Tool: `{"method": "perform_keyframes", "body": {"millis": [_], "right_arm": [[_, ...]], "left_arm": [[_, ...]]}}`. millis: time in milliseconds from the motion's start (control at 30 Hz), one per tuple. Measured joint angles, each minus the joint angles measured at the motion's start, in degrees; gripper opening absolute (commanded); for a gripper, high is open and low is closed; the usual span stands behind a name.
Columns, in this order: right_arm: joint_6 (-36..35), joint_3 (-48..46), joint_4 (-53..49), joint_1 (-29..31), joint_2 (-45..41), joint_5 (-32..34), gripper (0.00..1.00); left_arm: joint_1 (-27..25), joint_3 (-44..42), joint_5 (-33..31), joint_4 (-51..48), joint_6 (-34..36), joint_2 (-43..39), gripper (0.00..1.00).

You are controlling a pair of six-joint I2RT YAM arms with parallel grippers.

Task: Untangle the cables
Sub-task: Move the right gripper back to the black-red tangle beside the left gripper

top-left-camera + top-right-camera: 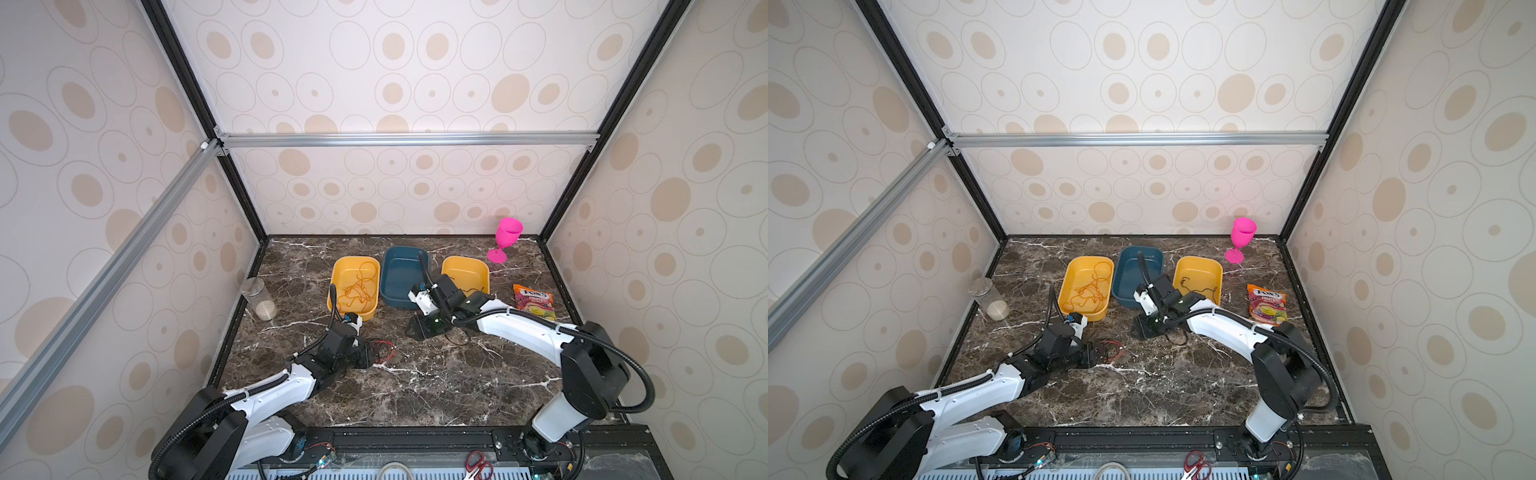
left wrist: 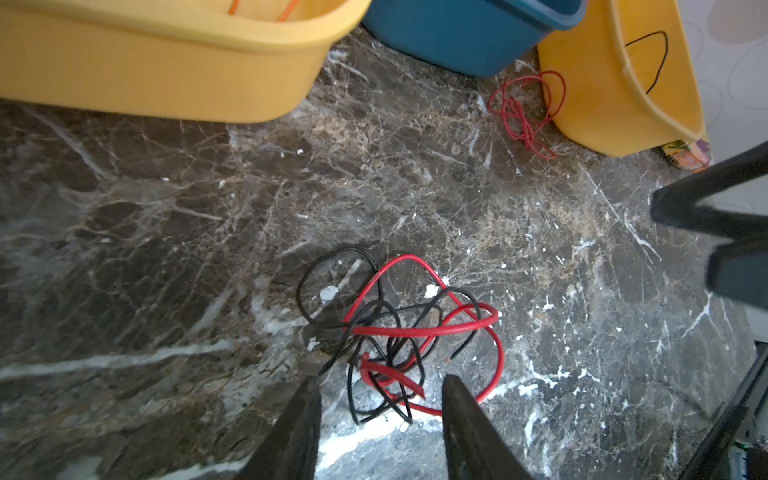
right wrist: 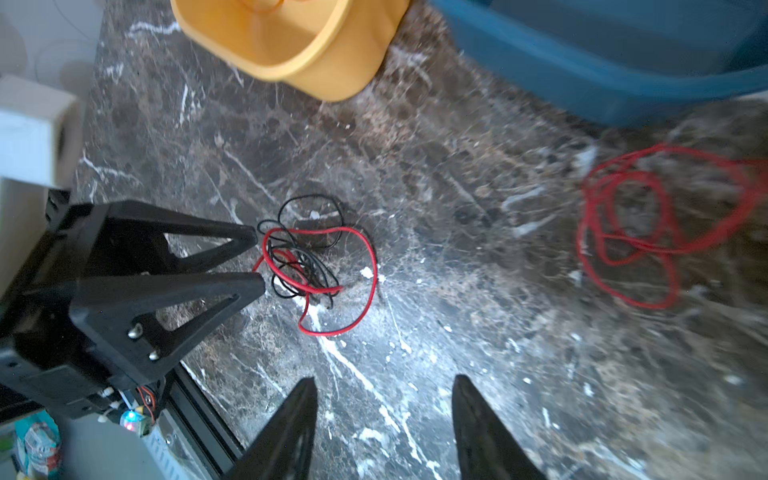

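my left claw [image 2: 381,379]: spread, tips around the red-black tangle [image 2: 395,328] | my right claw [image 3: 384,379]: spread, empty, over worktop [image 3: 457,291] | red cable [image 3: 631,224]: lying apart

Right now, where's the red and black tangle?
The tangle lies on the table, just left of middle in both top views, at the left gripper, in front of the yellow tray holding orange cable.
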Motion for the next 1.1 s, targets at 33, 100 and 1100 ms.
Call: {"method": "perform_keyframes", "body": {"millis": [33, 100, 1100], "right_arm": [[0.02, -0.02, 0.81, 0.90, 1.05, -0.63, 0.55], [0.04, -0.02, 2.62, 2.19, 2.84, -1.68, 0.55], [1.51, -0.59, 9.07, 4.44, 12.94, 0.09, 0.00]], "left_arm": [[0.00, 0.00, 0.22, 0.37, 0.07, 0.46, 0.36], [0.00, -0.02, 0.72, 0.98, 0.31, 1.38, 0.27], [-0.02, -0.63, 0.50, 3.89, 0.48, -2.03, 0.00]]}}
